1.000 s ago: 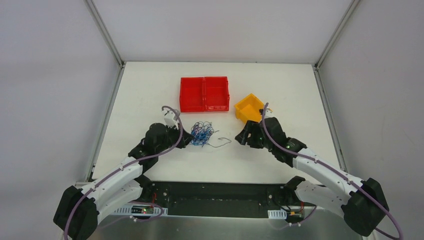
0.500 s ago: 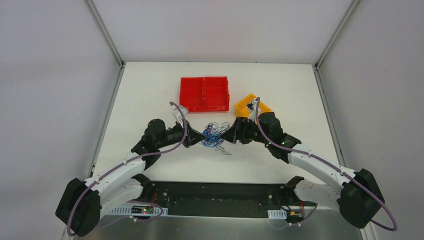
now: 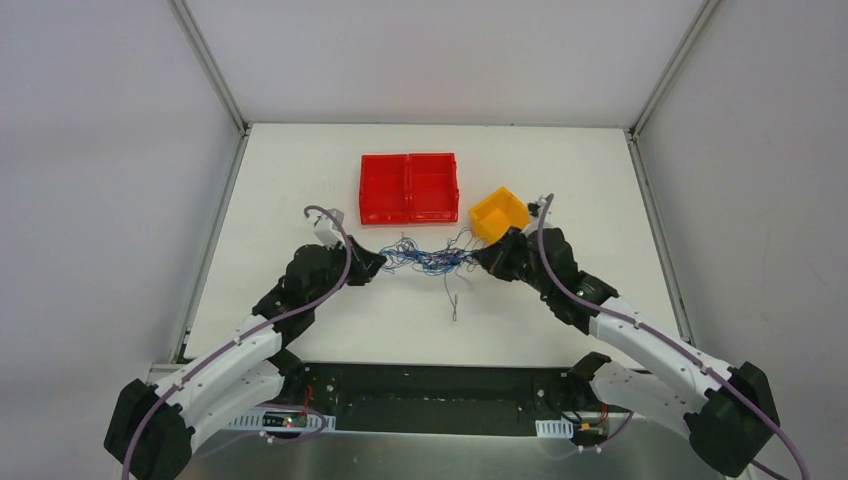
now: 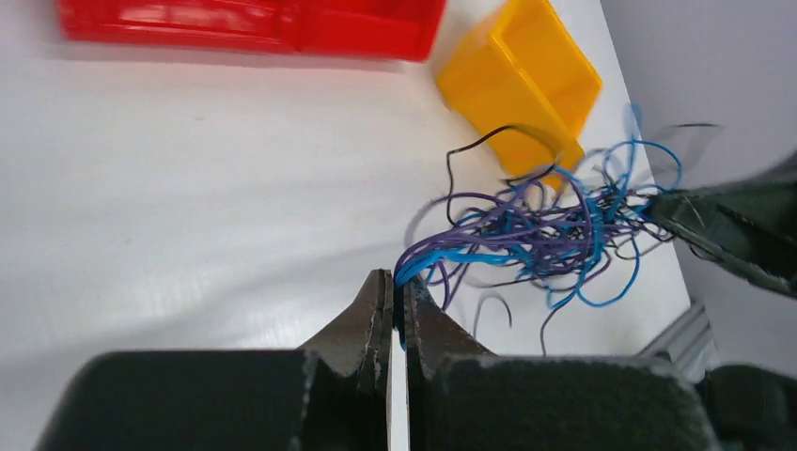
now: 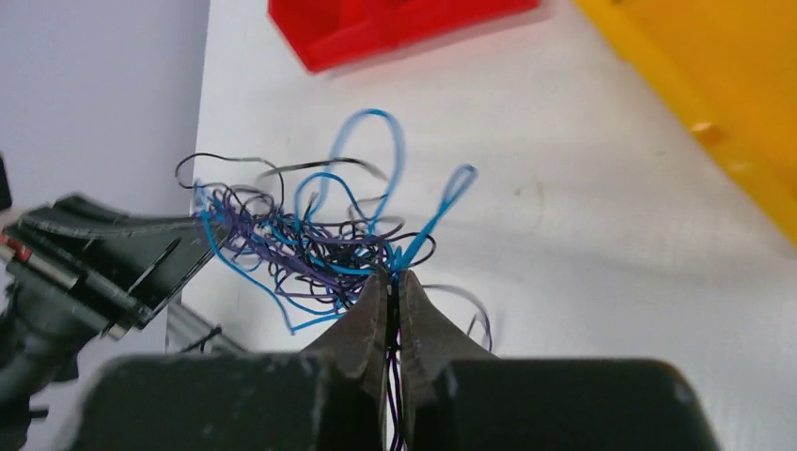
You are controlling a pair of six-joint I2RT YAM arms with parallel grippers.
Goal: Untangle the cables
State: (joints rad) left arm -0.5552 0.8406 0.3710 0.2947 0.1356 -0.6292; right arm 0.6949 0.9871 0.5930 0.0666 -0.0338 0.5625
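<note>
The cables (image 3: 428, 260) are a knot of thin blue, purple and dark wires, stretched in a band above the white table between both grippers. My left gripper (image 3: 378, 263) is shut on the knot's left end; blue and purple strands leave its tips (image 4: 396, 279). My right gripper (image 3: 482, 259) is shut on the right end, with wires running down between its fingers (image 5: 392, 280). One dark strand (image 3: 455, 303) hangs down from the bundle toward the table. In the left wrist view the cables (image 4: 545, 225) spread toward the right gripper (image 4: 658, 205).
A red two-compartment tray (image 3: 409, 187) lies behind the bundle. A yellow bin (image 3: 499, 215) stands tilted just behind my right gripper, close to its wrist. The table's right edge (image 3: 645, 200) and metal frame posts border the workspace.
The right gripper closed on the knot's right side. Both grippers then drew apart, and the clump stretched from a ball into a long band. A loose dark strand now dangles below.
</note>
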